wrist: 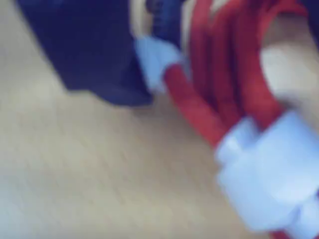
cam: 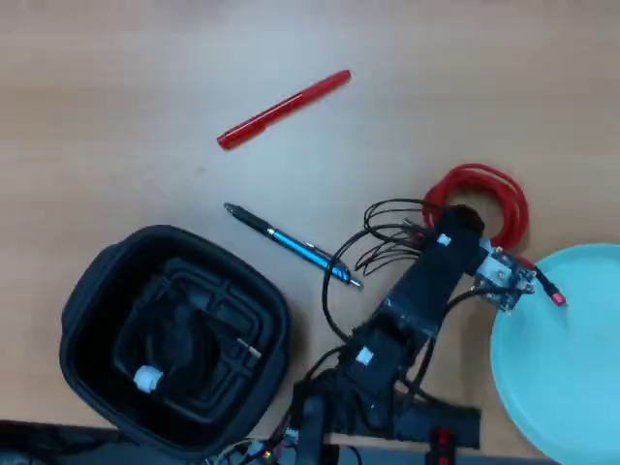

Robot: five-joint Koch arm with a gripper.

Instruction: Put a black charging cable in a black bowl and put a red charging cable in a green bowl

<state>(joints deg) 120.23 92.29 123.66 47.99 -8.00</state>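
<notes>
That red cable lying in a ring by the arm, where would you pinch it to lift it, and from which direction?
Probably from above, on the bundled strands of the red charging cable next to its white tie. The coil lies flat on the table, and there the loops are bound together, so one pinch across the bundle should lift them all. The gripper is already over the ring's lower left arc in the overhead view.

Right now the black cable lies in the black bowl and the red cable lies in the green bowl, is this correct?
Only the second part is wrong. The overhead view shows the red cable on the table, beside the green bowl and not in it, with the gripper at the coil. The black cable does lie in the black bowl.
</notes>
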